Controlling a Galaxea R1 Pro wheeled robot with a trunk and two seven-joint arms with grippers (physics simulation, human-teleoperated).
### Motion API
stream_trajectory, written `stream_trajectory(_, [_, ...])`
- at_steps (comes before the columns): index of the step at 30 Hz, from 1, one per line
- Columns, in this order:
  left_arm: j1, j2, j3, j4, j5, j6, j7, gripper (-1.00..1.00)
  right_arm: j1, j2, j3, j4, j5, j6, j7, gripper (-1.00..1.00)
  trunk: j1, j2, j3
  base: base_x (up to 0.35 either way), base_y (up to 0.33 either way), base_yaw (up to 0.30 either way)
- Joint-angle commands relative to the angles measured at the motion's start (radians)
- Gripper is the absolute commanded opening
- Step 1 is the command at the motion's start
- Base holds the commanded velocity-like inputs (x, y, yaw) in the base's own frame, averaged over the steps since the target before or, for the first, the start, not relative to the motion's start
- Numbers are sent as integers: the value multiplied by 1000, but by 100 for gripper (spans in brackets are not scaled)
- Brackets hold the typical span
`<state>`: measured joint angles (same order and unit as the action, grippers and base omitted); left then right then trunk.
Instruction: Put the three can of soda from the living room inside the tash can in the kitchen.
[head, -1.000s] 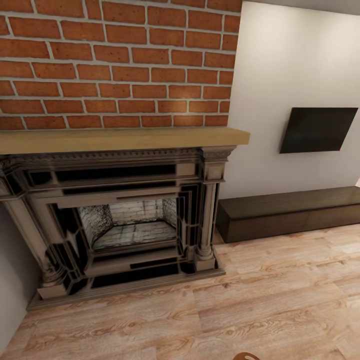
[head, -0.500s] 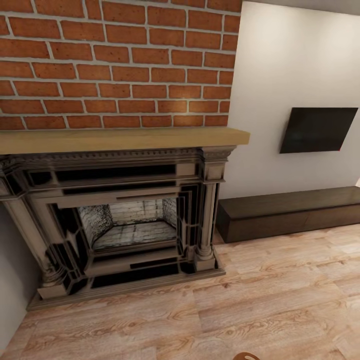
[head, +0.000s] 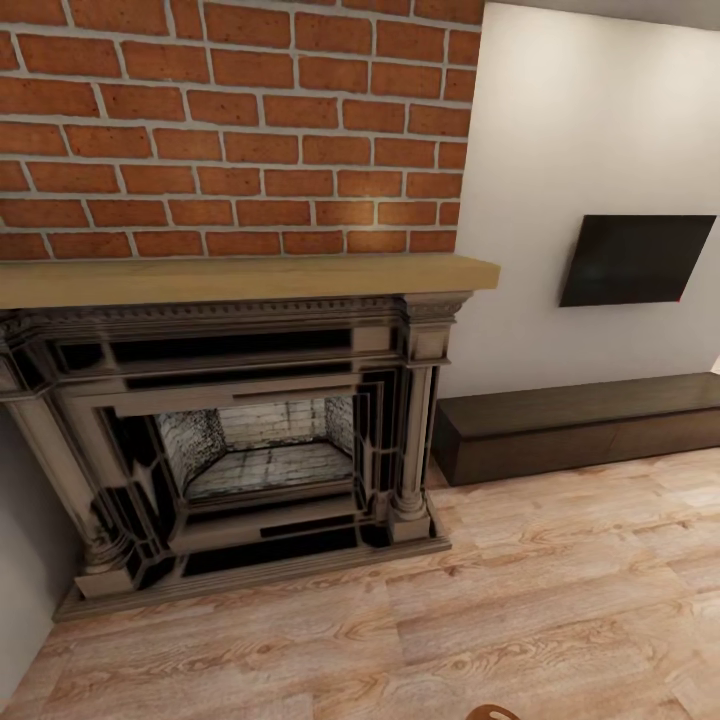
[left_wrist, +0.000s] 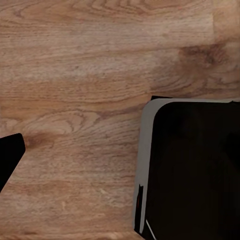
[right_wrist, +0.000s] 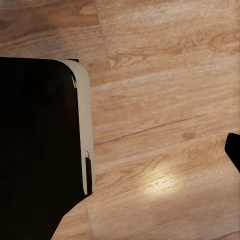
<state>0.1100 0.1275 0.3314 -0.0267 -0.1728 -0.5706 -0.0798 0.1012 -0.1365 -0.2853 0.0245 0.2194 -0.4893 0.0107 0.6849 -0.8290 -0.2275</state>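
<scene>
Living room's fireplace fills the head view – TV in full view – pincer state unreadable

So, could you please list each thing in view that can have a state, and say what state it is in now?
fireplace: unlit, firebox open and bare, standing on the floor.
mantel shelf: nothing on the part in view.
wall TV: screen dark, mounted on the white wall.
low cabinet: fronts shut, top bare in the part shown.
wood floor: bare in front of the fireplace.
</scene>
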Motion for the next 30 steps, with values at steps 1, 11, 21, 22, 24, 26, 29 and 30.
stream_trajectory(1, [0, 0, 0, 0, 0, 0, 0, 100, 0, 0, 0, 0, 0, 0, 0, 100, 0, 0, 0, 0, 0, 0])
stream_trajectory(11, [0, 0, 0, 0, 0, 0, 0, 100, 0, 0, 0, 0, 0, 0, 0, 100, 0, 0, 0, 0, 0, 0])
stream_trajectory(21, [0, 0, 0, 0, 0, 0, 0, 100, 0, 0, 0, 0, 0, 0, 0, 100, 0, 0, 0, 0, 0, 0])
stream_trajectory(22, [0, 0, 0, 0, 0, 0, 0, 100, 0, 0, 0, 0, 0, 0, 0, 100, 0, 0, 0, 0, 0, 0])
stream_trajectory(24, [0, 0, 0, 0, 0, 0, 0, 100, 0, 0, 0, 0, 0, 0, 0, 100, 0, 0, 0, 0, 0, 0])
stream_trajectory(26, [0, 0, 0, 0, 0, 0, 0, 100, 0, 0, 0, 0, 0, 0, 0, 100, 0, 0, 0, 0, 0, 0])
stream_trajectory(29, [0, 0, 0, 0, 0, 0, 0, 100, 0, 0, 0, 0, 0, 0, 0, 100, 0, 0, 0, 0, 0, 0])
stream_trajectory(30, [0, 0, 0, 0, 0, 0, 0, 100, 0, 0, 0, 0, 0, 0, 0, 100, 0, 0, 0, 0, 0, 0])
